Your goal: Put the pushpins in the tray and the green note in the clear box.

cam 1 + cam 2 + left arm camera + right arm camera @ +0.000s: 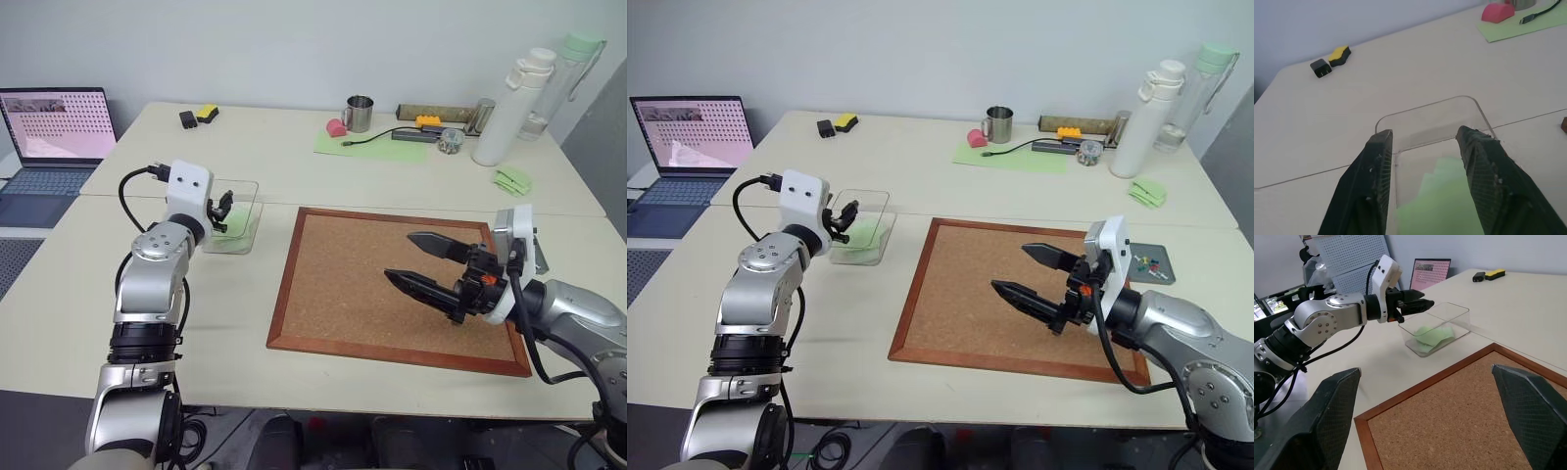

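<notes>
Green note [1434, 337] lies inside the clear box [1459, 313]; pushpins [1146, 263] sit in my grey tray [1165, 275]. Left gripper [1425, 152] and right gripper [429, 260] both gape empty, so I judge everything finished.

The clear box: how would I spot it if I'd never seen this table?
Find the big cork board; just off its far corner on the robot's left sits the clear box. It is a see-through container with low walls and a pale green note lying inside, with the left gripper over it.
</notes>
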### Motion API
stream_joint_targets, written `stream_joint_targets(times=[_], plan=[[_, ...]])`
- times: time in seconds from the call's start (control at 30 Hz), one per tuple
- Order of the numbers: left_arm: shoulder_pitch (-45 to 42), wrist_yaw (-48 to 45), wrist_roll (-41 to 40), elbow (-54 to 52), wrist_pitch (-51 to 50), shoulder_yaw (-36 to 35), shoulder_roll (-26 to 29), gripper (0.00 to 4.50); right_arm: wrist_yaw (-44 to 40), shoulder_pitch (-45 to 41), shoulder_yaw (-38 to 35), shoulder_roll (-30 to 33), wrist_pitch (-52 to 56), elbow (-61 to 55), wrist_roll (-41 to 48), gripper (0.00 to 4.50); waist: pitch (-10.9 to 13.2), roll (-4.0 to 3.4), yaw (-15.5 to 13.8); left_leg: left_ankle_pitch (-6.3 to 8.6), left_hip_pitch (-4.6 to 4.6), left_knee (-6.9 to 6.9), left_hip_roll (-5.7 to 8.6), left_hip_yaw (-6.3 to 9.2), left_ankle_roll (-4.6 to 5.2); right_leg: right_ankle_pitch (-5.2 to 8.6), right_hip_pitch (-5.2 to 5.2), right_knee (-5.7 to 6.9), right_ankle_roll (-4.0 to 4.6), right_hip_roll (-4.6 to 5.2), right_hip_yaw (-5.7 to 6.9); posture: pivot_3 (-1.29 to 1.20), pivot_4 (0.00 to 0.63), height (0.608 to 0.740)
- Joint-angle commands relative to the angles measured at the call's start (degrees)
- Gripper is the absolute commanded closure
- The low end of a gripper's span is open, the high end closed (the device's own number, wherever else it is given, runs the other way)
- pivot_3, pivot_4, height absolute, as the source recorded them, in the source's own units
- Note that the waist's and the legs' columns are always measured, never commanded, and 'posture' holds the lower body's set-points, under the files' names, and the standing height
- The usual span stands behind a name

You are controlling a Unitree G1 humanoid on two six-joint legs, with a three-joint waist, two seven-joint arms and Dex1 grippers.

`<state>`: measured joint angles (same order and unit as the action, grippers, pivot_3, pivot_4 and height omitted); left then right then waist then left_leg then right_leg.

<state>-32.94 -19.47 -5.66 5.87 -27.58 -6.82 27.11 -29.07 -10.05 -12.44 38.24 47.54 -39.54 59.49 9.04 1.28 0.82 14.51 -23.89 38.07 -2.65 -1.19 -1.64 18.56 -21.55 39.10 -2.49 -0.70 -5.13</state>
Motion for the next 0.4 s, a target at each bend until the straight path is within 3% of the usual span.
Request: stream_joint_targets(times=[0.03, 0.17, 0.4], plan=[[-0.5, -11.4, -6.6, -7.5, -2.5, 3.5, 0.8, 1.37, -1.0, 1.3, -3.3, 2.6, -1.7, -0.9, -0.9, 0.0, 0.0, 0.0, -0.2, 0.0, 0.0, 0.0, 0.01, -0.01, 0.0, 0.0, 0.0, 0.0, 0.0, 0.0, 0.0, 0.0, 0.15, 0.74], [0.7, -26.2, -15.0, -13.7, -8.1, 6.5, 5.3, 1.37, -4.8, 5.2, -6.4, 7.3, -1.3, -0.5, -0.9, 0.0, 0.0, 0.0, -0.3, 0.0, 0.01, 0.0, -0.01, -0.07, 0.0, 0.0, -0.01, -0.01, 0.0, -0.01, -0.03, 0.0, 0.15, 0.74], [3.4, -37.1, -17.3, -14.9, -8.4, 9.9, 11.9, 1.37, -7.8, 12.0, -7.5, 8.8, -4.9, 0.5, -6.1, 0.0, 0.0, -0.01, 0.6, 0.0, 0.1, -0.04, -0.04, -0.09, 0.0, 0.01, 0.01, -0.01, 0.01, -0.11, -0.09, 0.0, 0.15, 0.74]])
